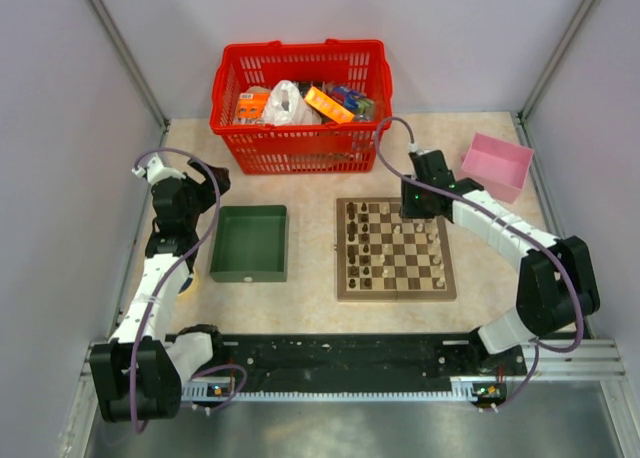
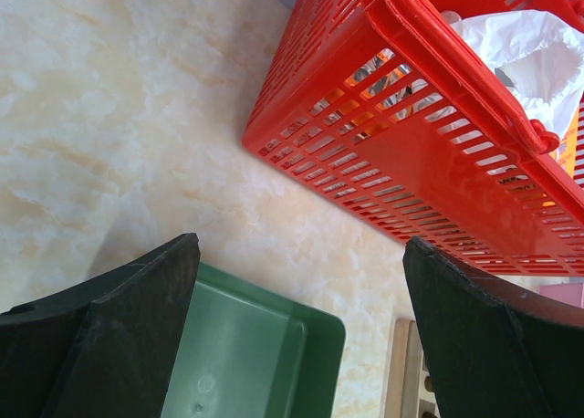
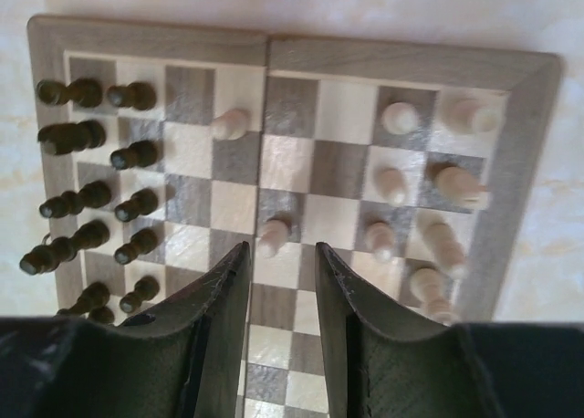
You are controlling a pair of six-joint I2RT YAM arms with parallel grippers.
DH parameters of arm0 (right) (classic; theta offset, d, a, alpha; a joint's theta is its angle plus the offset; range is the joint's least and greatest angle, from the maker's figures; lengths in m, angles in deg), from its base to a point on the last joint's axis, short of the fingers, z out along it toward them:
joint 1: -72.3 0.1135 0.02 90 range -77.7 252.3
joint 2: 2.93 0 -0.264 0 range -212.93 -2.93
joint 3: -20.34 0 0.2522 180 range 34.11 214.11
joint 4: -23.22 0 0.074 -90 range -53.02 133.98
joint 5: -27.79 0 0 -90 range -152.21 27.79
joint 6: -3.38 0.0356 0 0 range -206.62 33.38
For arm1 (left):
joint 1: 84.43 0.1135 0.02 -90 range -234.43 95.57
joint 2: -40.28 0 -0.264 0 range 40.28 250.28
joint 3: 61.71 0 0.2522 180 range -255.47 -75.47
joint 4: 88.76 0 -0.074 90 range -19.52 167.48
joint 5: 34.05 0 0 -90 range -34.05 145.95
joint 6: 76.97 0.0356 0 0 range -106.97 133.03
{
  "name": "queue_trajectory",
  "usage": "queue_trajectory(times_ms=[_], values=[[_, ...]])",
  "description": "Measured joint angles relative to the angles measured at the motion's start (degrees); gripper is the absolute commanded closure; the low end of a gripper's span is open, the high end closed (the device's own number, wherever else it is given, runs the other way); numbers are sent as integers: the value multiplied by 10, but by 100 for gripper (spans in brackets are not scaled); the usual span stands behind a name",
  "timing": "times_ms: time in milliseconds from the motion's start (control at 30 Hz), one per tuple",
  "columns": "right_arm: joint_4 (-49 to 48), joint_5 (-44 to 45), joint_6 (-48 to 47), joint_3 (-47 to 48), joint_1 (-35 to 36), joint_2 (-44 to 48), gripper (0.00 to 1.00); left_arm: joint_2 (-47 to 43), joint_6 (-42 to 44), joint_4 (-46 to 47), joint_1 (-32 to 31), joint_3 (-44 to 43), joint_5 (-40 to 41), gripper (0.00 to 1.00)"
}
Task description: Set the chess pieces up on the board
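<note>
The right gripper (image 3: 281, 249) hangs over the square wooden chessboard with a tan rim (image 3: 146, 36), jaws parted a little and empty, bare squares showing through the gap. A small pale tan wooden pawn (image 3: 272, 236) stands upright just ahead of the tips, nudged toward the finger on the dark side. The dark brown chess pieces (image 3: 91, 153) line one edge and some of the other pale tan pieces (image 3: 438, 185) the opposite. The left gripper (image 2: 301, 243), released wide and empty, hovers well off over the marbled counter (image 2: 109, 117), so the right arm looks better placed
</note>
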Motion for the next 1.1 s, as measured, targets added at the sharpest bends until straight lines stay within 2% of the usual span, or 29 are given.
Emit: queue_trajectory(times_ms=[200,533,867,1100], values=[[1,-6,5,3,48,-42,64,0,0,0,0,0,0,1],[3,1,9,3,57,-67,64,0,-1,0,1,1,0,1],[4,14,9,3,58,-74,74,0,-3,3,1,1,0,1],[5,25,7,3,58,-79,86,0,-3,4,1,1,0,1]])
